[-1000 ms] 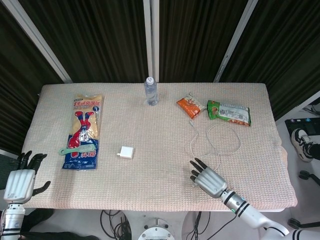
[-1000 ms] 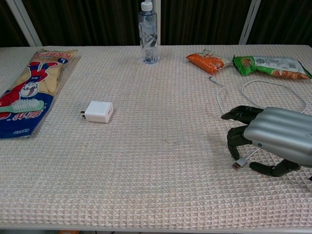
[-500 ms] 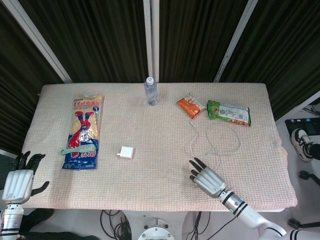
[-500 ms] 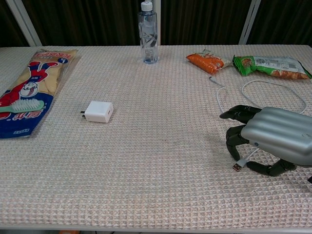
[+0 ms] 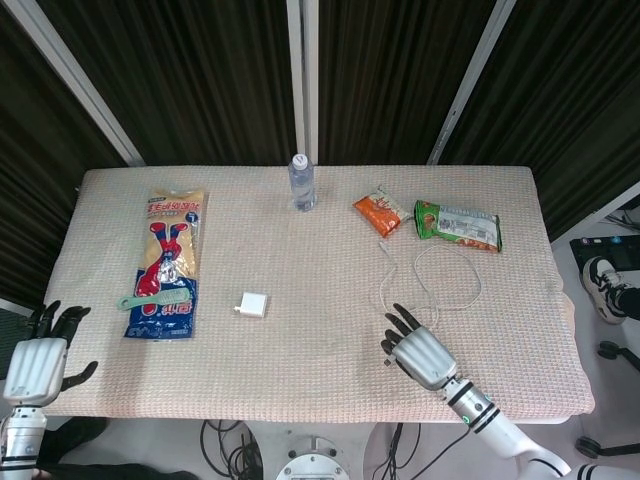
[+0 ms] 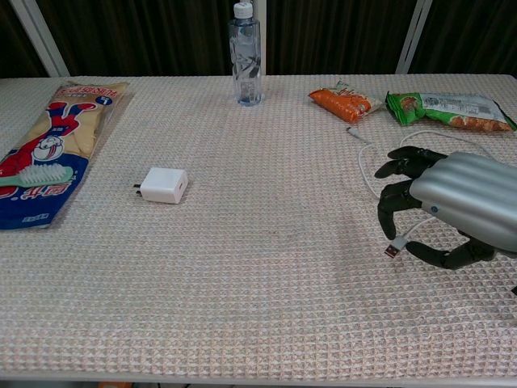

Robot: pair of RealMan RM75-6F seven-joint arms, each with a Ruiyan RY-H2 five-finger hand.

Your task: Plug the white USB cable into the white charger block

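The white charger block [image 5: 252,304] [image 6: 165,184] lies flat at the table's middle left, its prongs pointing left. The white USB cable [image 5: 381,290] [image 6: 363,166] trails in a loop over the right side of the table. My right hand [image 5: 418,352] [image 6: 452,210] is over the cable's near end and pinches it just behind the USB plug [image 6: 392,250], which sticks out below the fingers, a little above the cloth. The block lies far to the left of this hand. My left hand [image 5: 38,360] hangs off the table's front left corner, fingers apart, holding nothing.
A water bottle [image 5: 302,182] [image 6: 247,56] stands at the back centre. An orange snack bag [image 5: 378,213] [image 6: 343,103] and a green one [image 5: 458,224] [image 6: 448,109] lie at the back right. A large snack bag with a green brush on top lies on the left.
My right hand has moved away from the front edge and a little up, and the USB plug has come along with it. The left hand and the charger block stay put.
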